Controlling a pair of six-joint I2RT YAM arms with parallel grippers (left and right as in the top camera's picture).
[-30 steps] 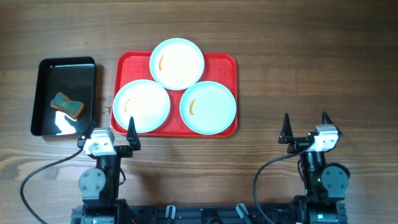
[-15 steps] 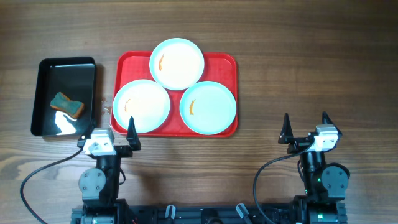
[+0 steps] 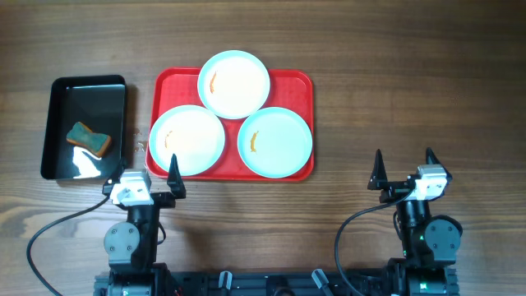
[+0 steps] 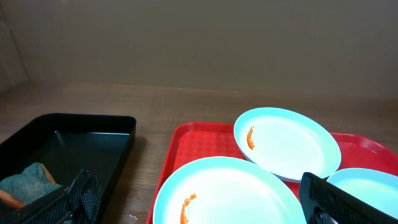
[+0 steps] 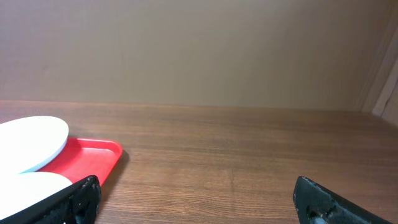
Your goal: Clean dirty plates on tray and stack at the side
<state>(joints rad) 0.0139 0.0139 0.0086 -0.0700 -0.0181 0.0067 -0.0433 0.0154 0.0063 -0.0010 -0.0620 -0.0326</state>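
Three pale aqua plates sit on the red tray (image 3: 296, 80): one at the back (image 3: 234, 84), one front left (image 3: 187, 141), one front right (image 3: 275, 142). Each has a small orange smear. My left gripper (image 3: 148, 171) is open and empty just in front of the front-left plate (image 4: 227, 193). My right gripper (image 3: 403, 168) is open and empty over bare table, right of the tray (image 5: 93, 158). The back plate also shows in the left wrist view (image 4: 287, 143).
A black tray (image 3: 86, 127) stands left of the red tray and holds a green and orange sponge (image 3: 89, 139); it shows in the left wrist view (image 4: 68, 146) too. Bare wood table lies to the right of the red tray.
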